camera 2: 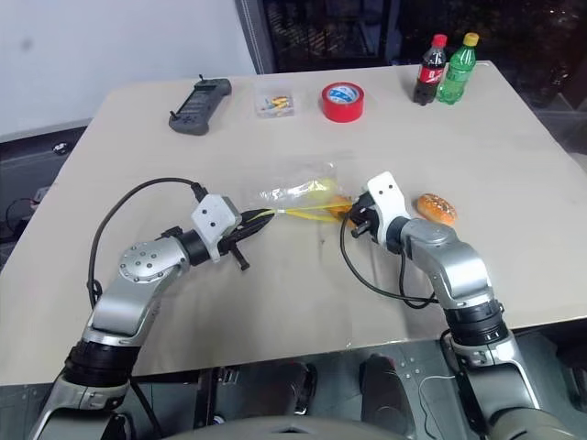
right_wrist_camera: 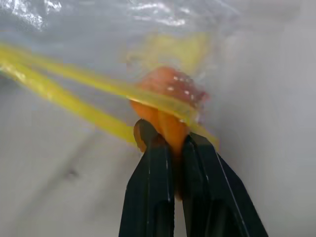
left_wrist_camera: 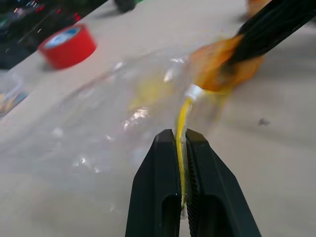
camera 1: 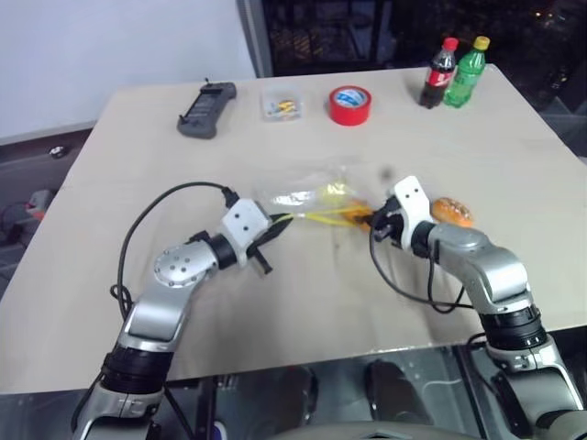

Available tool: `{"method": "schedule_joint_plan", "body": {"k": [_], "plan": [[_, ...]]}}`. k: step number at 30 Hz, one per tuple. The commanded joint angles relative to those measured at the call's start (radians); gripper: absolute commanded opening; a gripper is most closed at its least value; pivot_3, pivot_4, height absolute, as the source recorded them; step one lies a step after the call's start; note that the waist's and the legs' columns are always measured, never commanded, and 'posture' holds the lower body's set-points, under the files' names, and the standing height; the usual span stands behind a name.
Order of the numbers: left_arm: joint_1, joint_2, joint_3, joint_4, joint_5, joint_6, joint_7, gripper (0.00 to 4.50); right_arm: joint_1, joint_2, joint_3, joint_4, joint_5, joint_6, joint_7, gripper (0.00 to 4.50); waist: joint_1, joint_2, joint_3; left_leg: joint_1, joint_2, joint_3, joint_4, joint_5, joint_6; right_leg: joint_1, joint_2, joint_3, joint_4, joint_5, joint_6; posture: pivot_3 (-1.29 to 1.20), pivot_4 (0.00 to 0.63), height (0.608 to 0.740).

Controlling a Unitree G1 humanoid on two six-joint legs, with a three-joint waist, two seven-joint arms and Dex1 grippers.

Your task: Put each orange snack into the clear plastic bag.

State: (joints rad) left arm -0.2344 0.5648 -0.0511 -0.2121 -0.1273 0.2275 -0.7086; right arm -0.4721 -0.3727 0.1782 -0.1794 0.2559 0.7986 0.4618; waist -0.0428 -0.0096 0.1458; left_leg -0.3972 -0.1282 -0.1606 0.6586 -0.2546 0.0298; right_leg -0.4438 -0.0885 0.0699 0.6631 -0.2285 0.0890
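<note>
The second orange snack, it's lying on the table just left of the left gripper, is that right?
Not quite. The second orange snack lies on the table just right of the right gripper, as the right eye view shows, not left of the left gripper.

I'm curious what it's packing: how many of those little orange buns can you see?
2. One orange snack is pinched in the right gripper at the mouth of the clear plastic bag. The other lies on the table beside the right arm.
</note>
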Motion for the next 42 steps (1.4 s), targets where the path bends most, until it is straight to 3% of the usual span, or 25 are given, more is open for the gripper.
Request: {"method": "schedule_joint_plan", "body": {"k": [1,5,6,7,18,21,24,25,33,42], "plan": [[-0.011,0.009,0.015,-0.01,0.022,0.011,0.03,0.0,0.004,-0.027,0.027,-0.018,-0.029,-0.087,0.05,0.05,-0.001,0.0,0.0,0.0,0.0,0.0,0.0,0.0,0.0,0.0,0.0,0.0,0.0,0.0,0.0,0.0,0.15,0.74],[-0.007,-0.004,0.002,-0.023,0.032,0.027,0.045,0.0,0.013,-0.028,0.042,-0.035,-0.042,-0.114,0.068,1.37,0.003,0.0,0.0,0.0,0.0,0.0,0.0,0.0,0.0,0.0,0.0,0.0,0.0,0.0,0.0,0.0,0.15,0.74],[-0.006,-0.007,0.0,-0.028,0.032,0.032,0.047,0.0,0.017,-0.027,0.044,-0.044,-0.048,-0.117,0.066,2.05,0.004,0.0,0.0,0.0,0.0,0.0,0.0,0.0,0.0,0.0,0.0,0.0,0.0,0.0,0.0,0.0,0.15,0.74],[-0.006,-0.009,-0.002,-0.032,0.033,0.037,0.049,0.0,0.02,-0.028,0.046,-0.052,-0.055,-0.12,0.064,2.43,0.005,0.0,0.0,0.0,0.0,0.0,0.0,0.0,0.0,0.0,0.0,0.0,0.0,0.0,0.0,0.0,0.15,0.74],[-0.03,-0.022,-0.004,-0.046,0.035,0.084,0.074,0.0,0.045,-0.042,0.062,-0.118,-0.075,-0.088,0.061,2.43,0.007,0.0,0.0,0.0,0.0,0.0,0.0,0.0,0.0,0.0,0.0,0.0,0.0,0.0,0.0,0.0,0.15,0.74],[-0.032,-0.023,-0.003,-0.054,0.034,0.093,0.075,0.0,0.047,-0.036,0.061,-0.124,-0.077,-0.075,0.059,1.69,0.006,0.0,0.0,0.0,0.0,0.0,0.0,0.0,0.0,0.0,0.0,0.0,0.0,0.0,0.0,0.0,0.15,0.74],[-0.033,-0.026,-0.006,-0.063,0.034,0.1,0.077,0.0,0.047,-0.034,0.06,-0.13,-0.076,-0.066,0.063,0.23,0.006,0.0,0.0,0.0,0.0,0.0,0.0,0.0,0.0,0.0,0.0,0.0,0.0,0.0,0.0,0.0,0.15,0.74],[-0.031,-0.026,-0.007,-0.067,0.034,0.102,0.076,0.0,0.047,-0.032,0.06,-0.131,-0.075,-0.063,0.063,0.04,0.006,0.0,0.0,0.0,0.0,0.0,0.0,0.0,0.0,0.0,0.0,0.0,0.0,0.0,0.0,0.0,0.15,0.74],[-0.032,-0.03,-0.014,-0.095,0.026,0.121,0.078,0.0,0.05,0.044,0.01,-0.151,-0.011,0.016,0.041,0.04,0.006,0.0,0.0,0.0,0.0,0.0,0.0,0.0,0.0,0.0,0.0,0.0,0.0,0.0,0.0,0.0,0.15,0.74],[-0.003,-0.035,-0.027,-0.163,-0.039,0.111,0.015,0.0,0.003,0.276,-0.144,-0.101,0.119,0.147,-0.103,0.04,0.005,0.0,0.0,0.0,0.0,0.0,0.0,0.0,0.0,0.0,0.0,0.0,0.0,0.0,0.0,0.0,0.15,0.74]]}}
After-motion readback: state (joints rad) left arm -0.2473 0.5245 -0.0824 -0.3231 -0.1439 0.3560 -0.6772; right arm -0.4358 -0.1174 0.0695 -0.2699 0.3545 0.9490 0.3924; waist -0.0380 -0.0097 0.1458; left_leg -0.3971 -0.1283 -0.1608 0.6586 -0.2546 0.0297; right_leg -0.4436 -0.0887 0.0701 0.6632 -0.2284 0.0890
